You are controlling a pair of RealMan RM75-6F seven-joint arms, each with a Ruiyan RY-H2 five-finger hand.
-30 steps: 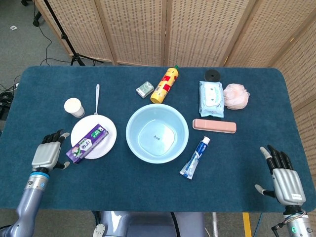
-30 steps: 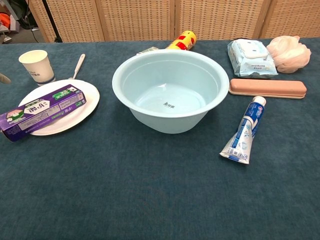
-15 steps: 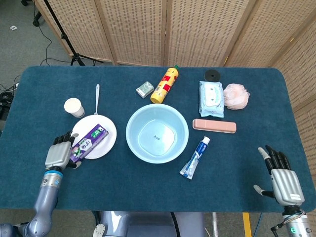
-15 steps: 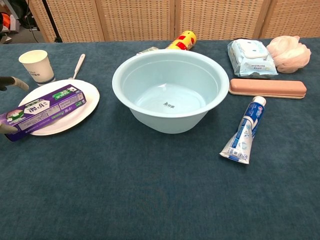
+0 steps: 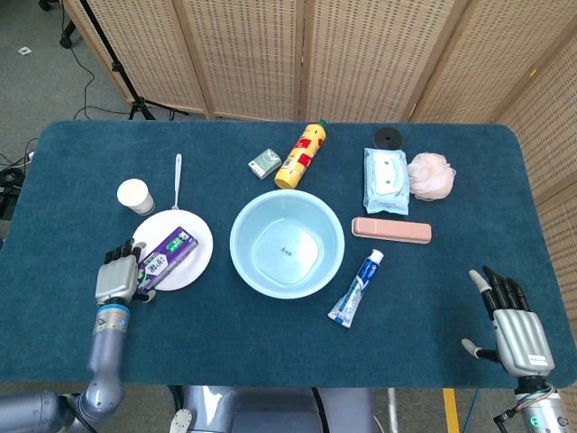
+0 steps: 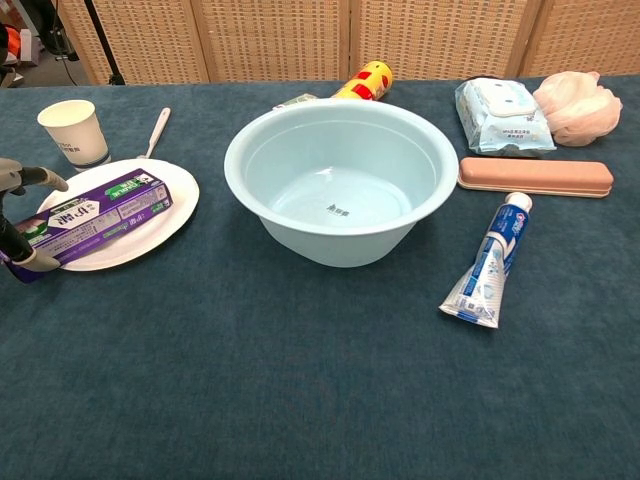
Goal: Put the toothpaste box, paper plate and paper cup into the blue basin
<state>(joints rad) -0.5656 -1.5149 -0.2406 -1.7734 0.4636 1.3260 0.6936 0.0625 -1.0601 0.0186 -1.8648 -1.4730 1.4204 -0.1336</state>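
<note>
Left hand (image 5: 118, 281) sits at the near-left end of the toothpaste box (image 5: 164, 261), fingers either side of the box end. Chest view shows only its fingertips (image 6: 22, 178) at the frame's left edge, one above and one below the box end (image 6: 95, 213); looks like a grip, but whether the fingers actually clamp the box can't be told from either view.

Box lies diagonally on the paper plate (image 5: 194, 229), near end overhanging the plate rim toward the hand. Plate flat on the table (image 5: 270, 343), just left of the blue basin (image 5: 287, 244), not touching. Paper cup (image 5: 134, 196) upright, behind-left of the plate, near but apart. Basin mid-table; chest view shows its inside (image 6: 340, 205) with nothing in it except a small mark on the floor.

Right hand (image 5: 516, 327) seen only in head view, far right near the table edge, fingers spread and extended, holding nothing. Chest view doesn't show it at all.

Other items: white spoon (image 5: 177, 176) behind the plate, small green box (image 5: 264, 162), yellow bottle (image 5: 301, 154) lying down, wipes pack (image 5: 385, 179), pink bath pouf (image 5: 430, 175), pink case (image 5: 391, 230), toothpaste tube (image 5: 356, 288) right of the basin. Black disc (image 5: 387, 138) at the far edge, head view only.
</note>
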